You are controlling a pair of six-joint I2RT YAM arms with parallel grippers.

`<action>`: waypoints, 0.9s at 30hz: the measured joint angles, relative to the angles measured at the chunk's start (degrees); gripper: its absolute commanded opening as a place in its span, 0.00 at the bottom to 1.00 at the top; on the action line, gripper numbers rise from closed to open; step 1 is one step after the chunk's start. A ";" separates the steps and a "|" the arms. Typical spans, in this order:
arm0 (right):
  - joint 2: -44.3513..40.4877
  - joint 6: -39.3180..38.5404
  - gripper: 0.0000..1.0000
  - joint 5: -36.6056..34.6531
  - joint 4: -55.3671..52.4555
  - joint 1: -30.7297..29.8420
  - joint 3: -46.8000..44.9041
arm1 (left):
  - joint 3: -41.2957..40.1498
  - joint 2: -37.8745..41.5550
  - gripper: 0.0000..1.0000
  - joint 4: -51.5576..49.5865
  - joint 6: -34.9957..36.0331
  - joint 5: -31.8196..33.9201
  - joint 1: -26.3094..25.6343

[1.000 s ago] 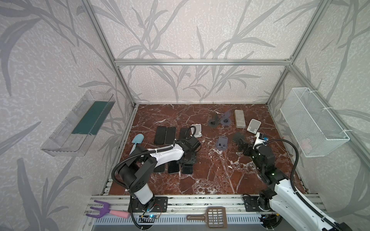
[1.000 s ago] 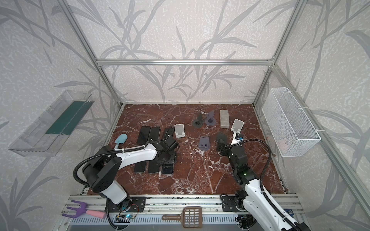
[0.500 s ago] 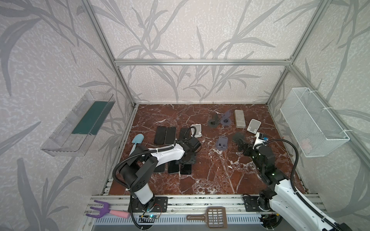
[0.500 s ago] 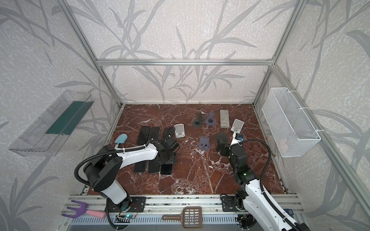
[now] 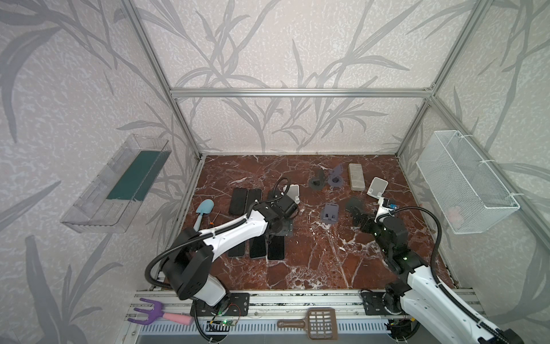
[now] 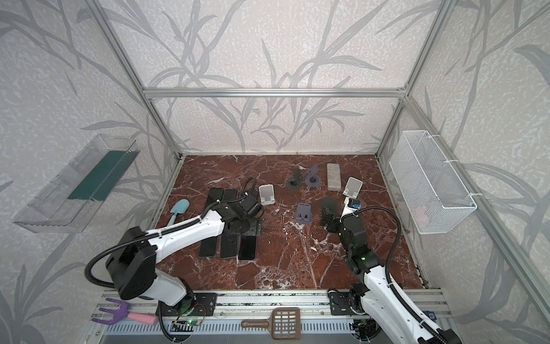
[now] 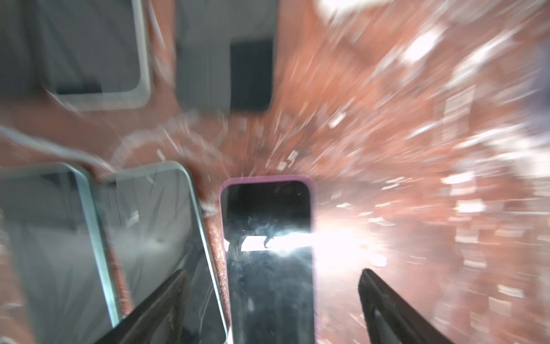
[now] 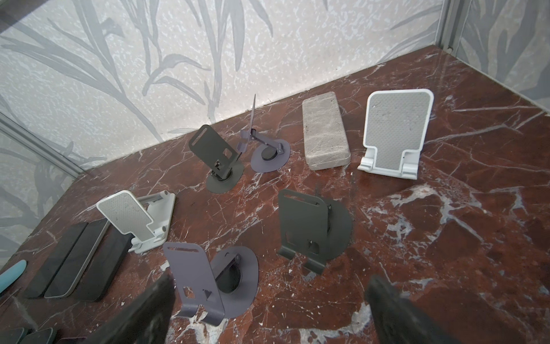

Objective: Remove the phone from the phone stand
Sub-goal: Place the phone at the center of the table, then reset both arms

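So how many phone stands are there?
6: a white stand centre-left, another far right; a dark grey stand at back, another central; a purple stand at back, another nearer. The left arm may hide more.

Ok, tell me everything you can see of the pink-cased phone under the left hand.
The pink-cased phone lies flat, screen up, on the red marble table. Its dark glass is unlit and smudged, with a glare band across it; a thin pink rim with rounded corners frames it. The left hand hangs over it, fingers open on either side, apparently not touching. A silver-edged phone lies beside it, a narrow strip of marble between them.
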State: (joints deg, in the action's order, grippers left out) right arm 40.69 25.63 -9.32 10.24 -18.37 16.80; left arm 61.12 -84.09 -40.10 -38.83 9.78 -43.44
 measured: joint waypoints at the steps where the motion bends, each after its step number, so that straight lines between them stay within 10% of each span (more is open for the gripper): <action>1: -0.31 -0.28 0.99 0.31 -0.35 0.00 0.17 | 0.92 2.08 0.91 -0.11 0.92 0.57 0.00; 13: -6.05 -5.92 0.99 3.93 -0.44 -0.61 2.23 | 0.17 32.13 0.99 6.88 17.99 10.62 -5.75; 27: -16.74 -18.23 0.99 5.25 18.34 -1.20 -8.15 | -41.55 44.04 0.99 64.00 51.10 33.14 -4.79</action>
State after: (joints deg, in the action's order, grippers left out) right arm 23.94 7.40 -4.08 28.58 -19.57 8.64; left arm 19.57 -40.05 23.90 12.27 42.92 -48.23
